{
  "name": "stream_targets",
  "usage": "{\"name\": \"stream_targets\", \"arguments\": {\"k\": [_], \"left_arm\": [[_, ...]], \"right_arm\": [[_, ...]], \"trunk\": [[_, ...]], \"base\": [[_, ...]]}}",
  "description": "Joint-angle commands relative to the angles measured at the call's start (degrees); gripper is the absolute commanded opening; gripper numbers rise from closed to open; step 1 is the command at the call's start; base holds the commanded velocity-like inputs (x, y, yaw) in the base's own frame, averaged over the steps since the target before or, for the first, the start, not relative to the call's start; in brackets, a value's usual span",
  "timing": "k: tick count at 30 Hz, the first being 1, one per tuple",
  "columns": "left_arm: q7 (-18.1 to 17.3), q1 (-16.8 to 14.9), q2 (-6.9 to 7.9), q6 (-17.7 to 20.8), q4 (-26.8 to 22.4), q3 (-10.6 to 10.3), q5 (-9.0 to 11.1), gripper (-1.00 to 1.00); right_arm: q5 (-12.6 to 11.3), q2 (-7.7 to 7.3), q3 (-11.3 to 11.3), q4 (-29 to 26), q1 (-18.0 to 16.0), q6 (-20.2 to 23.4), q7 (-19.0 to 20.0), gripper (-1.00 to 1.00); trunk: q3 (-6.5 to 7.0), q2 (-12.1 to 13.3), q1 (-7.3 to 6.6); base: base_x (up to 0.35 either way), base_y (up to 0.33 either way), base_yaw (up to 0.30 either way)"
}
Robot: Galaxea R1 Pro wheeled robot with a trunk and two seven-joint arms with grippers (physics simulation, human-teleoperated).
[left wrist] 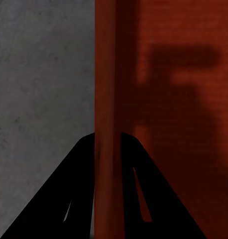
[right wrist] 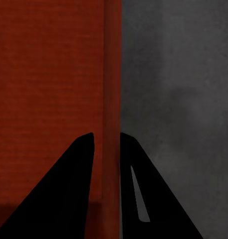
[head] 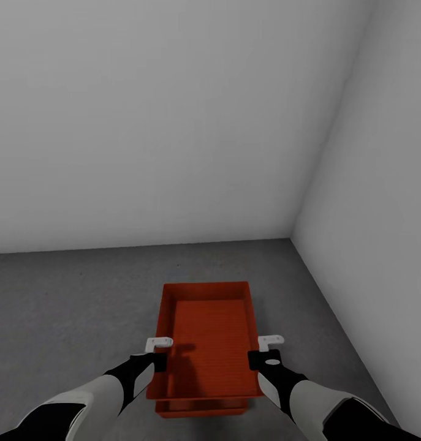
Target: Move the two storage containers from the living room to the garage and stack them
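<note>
- Location: garage, by the look of it – white walls, grey concrete floor (head: 81,294), robot facing the right-hand corner.
- Upper storage container (head: 205,334) is held on both long walls, sitting over a second container (head: 201,407); only a strip of the lower one shows under the near edge.
- Left gripper (head: 156,354): fingers closed down on the left wall, one inside, one outside. Left wrist view confirms wall pinched between the fingers (left wrist: 136,189).
- Right gripper (head: 266,351): same on the right wall, clamped across it; right wrist view shows the wall between the fingers (right wrist: 74,189).
- Can't tell whether the upper container is fully seated or a touch above the lower.
- Progress: both containers in the garage, lower one on the floor near the corner, stack basically formed.
- Left, in my read: confirm it's seated square, open both grippers, back the arms off.
</note>
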Motion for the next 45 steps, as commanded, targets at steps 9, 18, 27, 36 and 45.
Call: {"name": "stream_targets", "arguments": {"k": [9, 18, 27, 36, 45], "left_arm": [[0.5, 0.0, 0.52, 0.17, -0.28, 0.11, 0.07, -1.0], [0.54, -0.01, 0.52, 0.15, -0.28, 0.11, 0.0, -1.0], [0.55, 0.02, 0.52, 0.15, -0.28, 0.11, -0.06, -1.0], [0.58, 0.01, 0.49, 0.15, -0.26, 0.11, -0.01, -1.0], [0.62, 0.01, 0.45, 0.15, -0.28, 0.11, 0.0, -1.0]], "right_arm": [[-0.87, -0.24, -0.35, 0.05, 0.0, -0.05, -0.07, -1.0], [-0.89, -0.24, -0.36, 0.05, 0.0, 0.05, -0.04, -1.0], [-0.89, -0.24, -0.37, 0.05, 0.0, -0.04, -0.07, -1.0], [-0.89, -0.24, -0.36, 0.03, 0.0, -0.04, -0.05, -1.0], [-0.89, -0.24, -0.37, 0.01, 0.0, -0.04, -0.06, -1.0]], "trunk": [[-0.04, -0.02, 0.0], [-0.04, -0.02, 0.0], [-0.76, -1.63, 0.87], [-2.38, -5.24, 2.85], [-3.46, -7.64, 4.17]], "base": [[0.0, 0.0, 0.0], [0.0, 0.0, 0.0], [0.0, 0.0, 0.0], [0.0, 0.0, 0.0], [0.0, 0.0, 0.0]]}}
